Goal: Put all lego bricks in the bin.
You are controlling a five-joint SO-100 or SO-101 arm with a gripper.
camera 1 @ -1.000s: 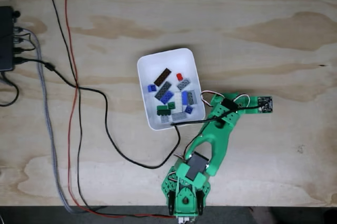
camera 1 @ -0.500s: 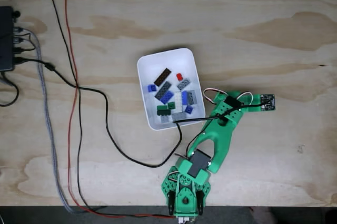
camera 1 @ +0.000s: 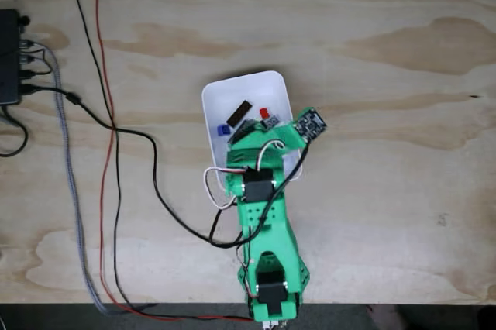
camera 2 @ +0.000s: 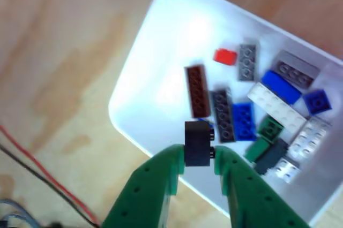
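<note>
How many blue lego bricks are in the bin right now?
3 in the other view: a blue plate mid-bin, a long blue brick and a small dark blue one rightward. More may be hidden.

Green arm (camera 1: 263, 214) stretched forward; hand (camera 2: 198, 156) fingers clamped on black brick (camera 2: 197, 143)

Fixed view straight down, far; other view close, sharing bin (camera 1: 213, 97) (camera 2: 144, 67)

The green arm (camera 1: 263, 221) reached up from the table's (camera 1: 387, 74) near edge over the white bin (camera 1: 232, 86), covering its lower half. A brown plate (camera 1: 242, 108), a red brick (camera 1: 264, 112) and a blue brick (camera 1: 223, 130) lay inside, above it.
</note>
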